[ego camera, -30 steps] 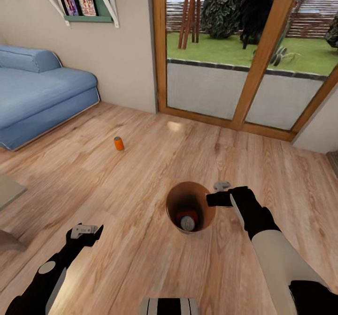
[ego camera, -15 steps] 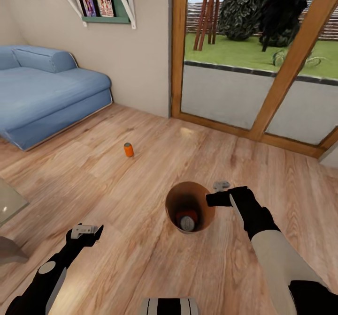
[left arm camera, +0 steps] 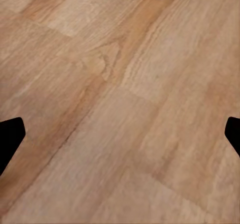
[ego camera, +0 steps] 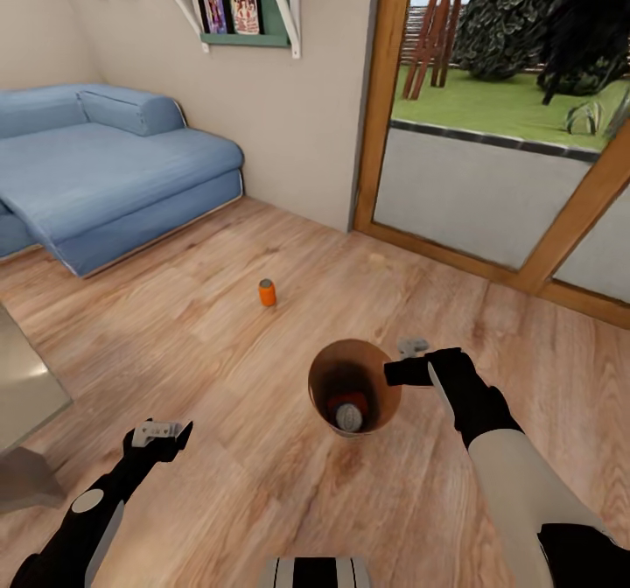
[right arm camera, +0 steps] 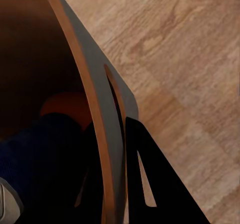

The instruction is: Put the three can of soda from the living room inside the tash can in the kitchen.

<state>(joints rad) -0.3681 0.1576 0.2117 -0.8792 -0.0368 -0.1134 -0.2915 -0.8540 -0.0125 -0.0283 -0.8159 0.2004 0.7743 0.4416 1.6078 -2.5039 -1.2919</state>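
The tash can (ego camera: 354,387) is held above the floor (ego camera: 219,378) near the centre of the head view, its rim clamped at three o'clock by the right gripper (ego camera: 404,367); in the right wrist view the wall of the tash can (right arm camera: 100,119) is seen between the gripper's fingers (right arm camera: 150,174). Two cans are seen inside the tash can, lying at its bottom (ego camera: 348,411). A third can of soda (ego camera: 267,292) is stood upright on the floor at eleven o'clock from the tash can, well apart from it. The sofa (ego camera: 105,168) is placed farther off at ten o'clock, against the wall (ego camera: 306,133). The glass door (ego camera: 490,185) is set at one o'clock. The left gripper (ego camera: 158,435) is held at eight o'clock from the tash can, above bare floor.
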